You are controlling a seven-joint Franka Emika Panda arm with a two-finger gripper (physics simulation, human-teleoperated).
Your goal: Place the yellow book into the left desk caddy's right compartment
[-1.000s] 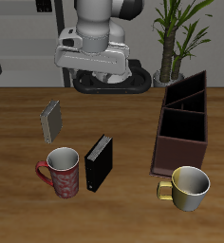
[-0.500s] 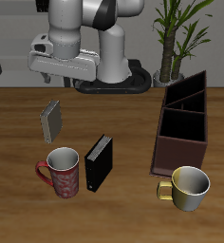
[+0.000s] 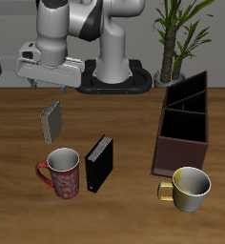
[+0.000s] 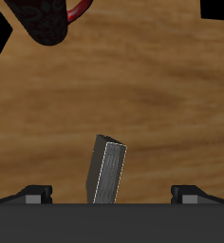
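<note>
Over the last second I have swung the arm sideways from above the middle of the table's back edge, and the gripper (image 3: pixel 50 80) now hangs high over the yellow book (image 3: pixel 52 121), empty and with its jaws spread wide, both fingertips showing far apart in the wrist view. That puts me in line for the descent, so I judge the grasp itself has not begun. The yellow book (image 4: pixel 108 175) stands upright on its edge, a thin greyish-tan slab with a paler edge, farther from the table's front edge than the red mug (image 3: pixel 63 172) and apart from the black book (image 3: pixel 99 163). The desk caddy (image 3: pixel 184 124) sits well across the table, its compartments open-topped.
</note>
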